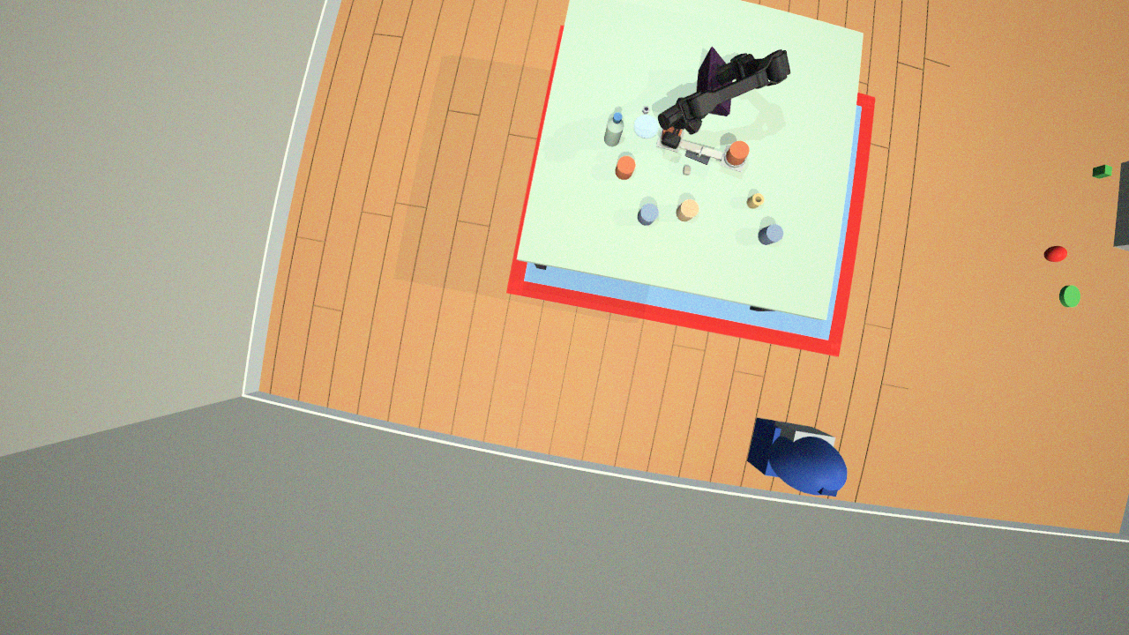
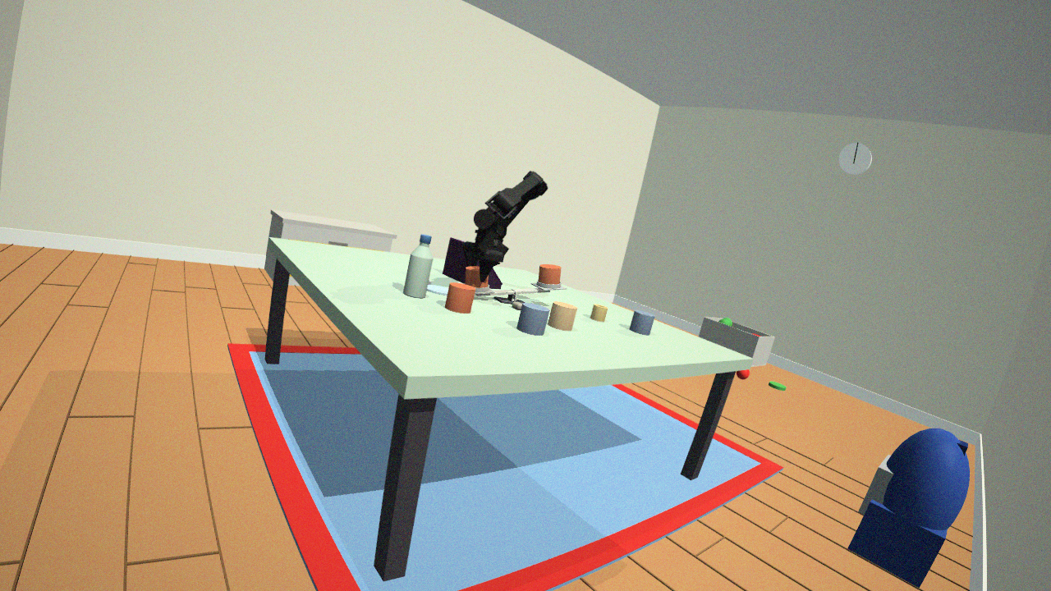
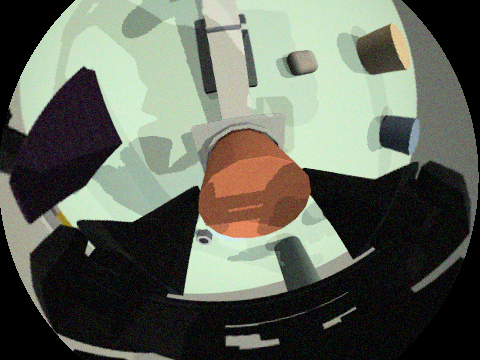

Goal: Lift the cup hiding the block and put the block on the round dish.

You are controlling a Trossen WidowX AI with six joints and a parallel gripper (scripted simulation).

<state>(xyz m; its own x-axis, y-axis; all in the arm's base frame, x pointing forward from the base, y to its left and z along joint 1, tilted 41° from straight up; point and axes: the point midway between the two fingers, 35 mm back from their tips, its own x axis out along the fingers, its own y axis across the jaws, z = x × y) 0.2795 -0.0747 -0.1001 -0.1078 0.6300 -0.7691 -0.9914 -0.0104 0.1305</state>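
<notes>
My gripper (image 1: 670,140) (image 3: 251,182) is open, its fingers on either side of the orange cup (image 2: 470,276) (image 3: 250,172) at the balance's left end in the top view; contact cannot be told. The identical orange cup (image 1: 737,151) (image 2: 549,274) stands on the other end, which looks higher. The balance (image 1: 708,151) (image 3: 227,75) has a pale beam. The pale blue round dish (image 1: 646,126) (image 2: 434,289) lies just beyond the near cup, mostly hidden behind it in the wrist view. No block is visible.
A bottle (image 1: 613,131) (image 2: 418,274) (image 3: 296,265) and a small ring (image 1: 646,109) (image 3: 204,236) are near the dish. A dark purple wedge (image 1: 712,69) (image 3: 70,145) stands beside the arm. A pebble (image 1: 686,169) (image 3: 303,62), another orange cylinder (image 1: 624,167) (image 2: 460,298) and several other cylinders stand in front.
</notes>
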